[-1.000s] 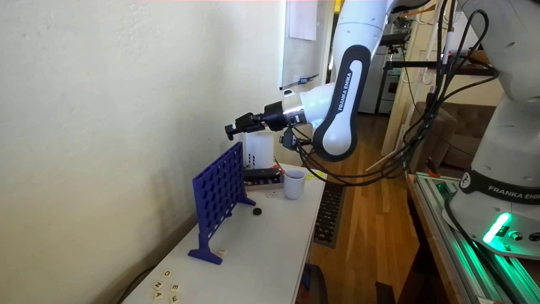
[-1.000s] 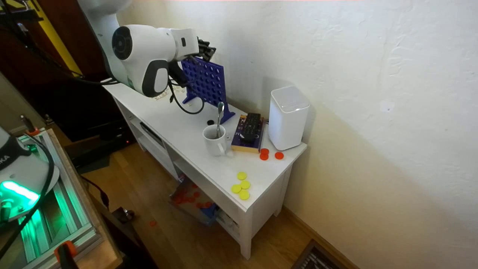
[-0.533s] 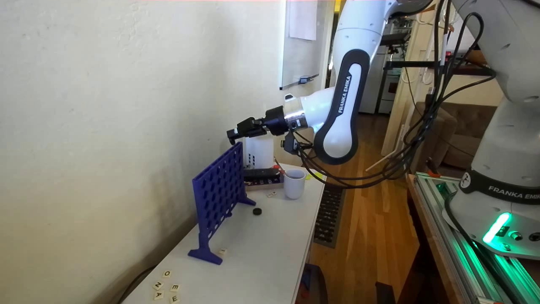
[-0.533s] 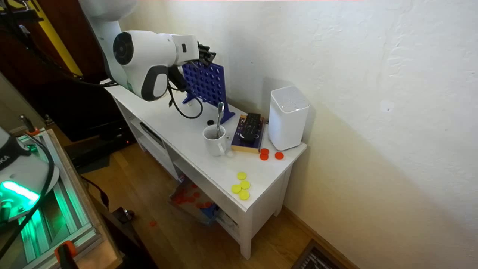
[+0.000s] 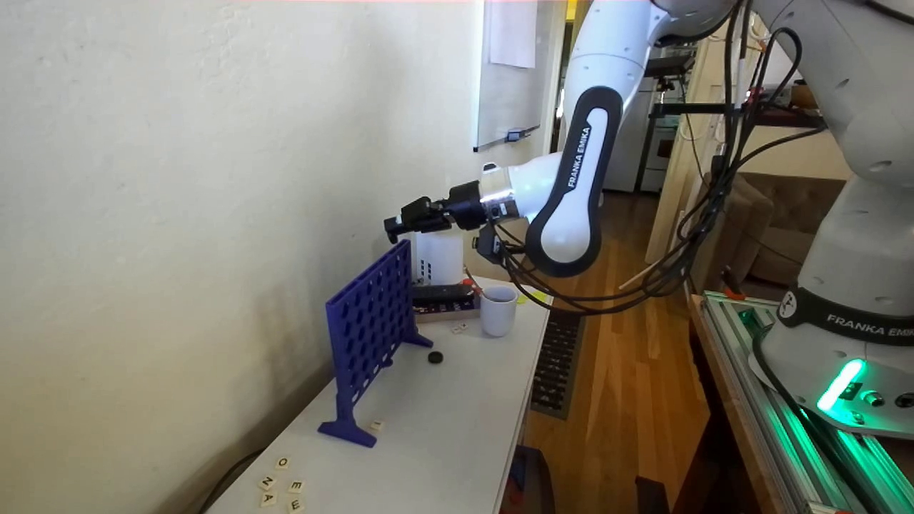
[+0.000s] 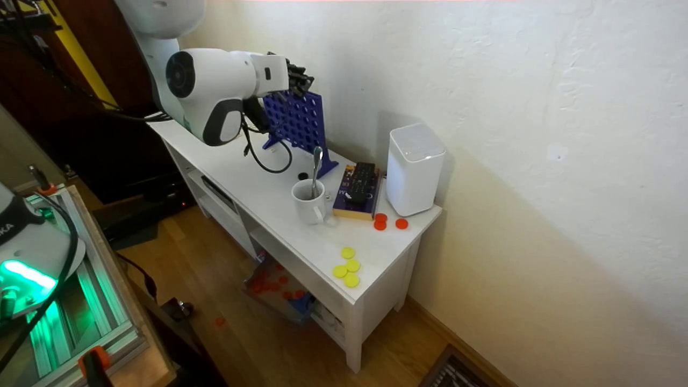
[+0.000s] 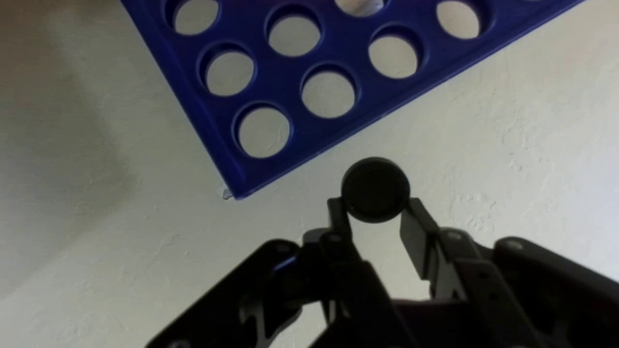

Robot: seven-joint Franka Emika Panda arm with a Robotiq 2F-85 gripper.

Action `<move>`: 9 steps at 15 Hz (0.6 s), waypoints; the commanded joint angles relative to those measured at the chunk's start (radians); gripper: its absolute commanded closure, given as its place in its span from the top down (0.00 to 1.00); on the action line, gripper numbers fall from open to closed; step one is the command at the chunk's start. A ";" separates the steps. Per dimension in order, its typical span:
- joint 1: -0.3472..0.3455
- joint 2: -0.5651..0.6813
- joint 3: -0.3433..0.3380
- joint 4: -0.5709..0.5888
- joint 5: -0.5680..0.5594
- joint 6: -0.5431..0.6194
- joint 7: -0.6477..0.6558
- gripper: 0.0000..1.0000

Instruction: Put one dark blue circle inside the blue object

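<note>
grid panel (image 7: 278,79): blue, rows of round holes | gripper (image 7: 375,209): black | disc (image 7: 375,187): near-black | mug (image 6: 307,210): white | counters (image 6: 351,280): yellow

There are two dark discs (image 7: 375,190), four yellow discs (image 6: 351,280), one rack (image 7: 278,78).

The wrist view is dim, the gripper (image 7: 376,211) blurred, the wall (image 7: 67,174) shadowed toward nine o'clock, while a green light (image 5: 841,385) glares toward four in an exterior view.
</note>
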 commanded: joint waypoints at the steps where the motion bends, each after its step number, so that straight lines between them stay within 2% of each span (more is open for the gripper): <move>1: -0.069 0.062 0.086 0.013 0.029 0.026 -0.075 0.08; 7: -0.175 0.125 0.196 -0.004 0.037 0.026 -0.185 0.08; 8: -0.023 0.027 0.028 0.010 -0.007 0.026 -0.016 0.33; 9: -0.145 0.092 0.158 -0.002 0.014 0.000 -0.139 0.33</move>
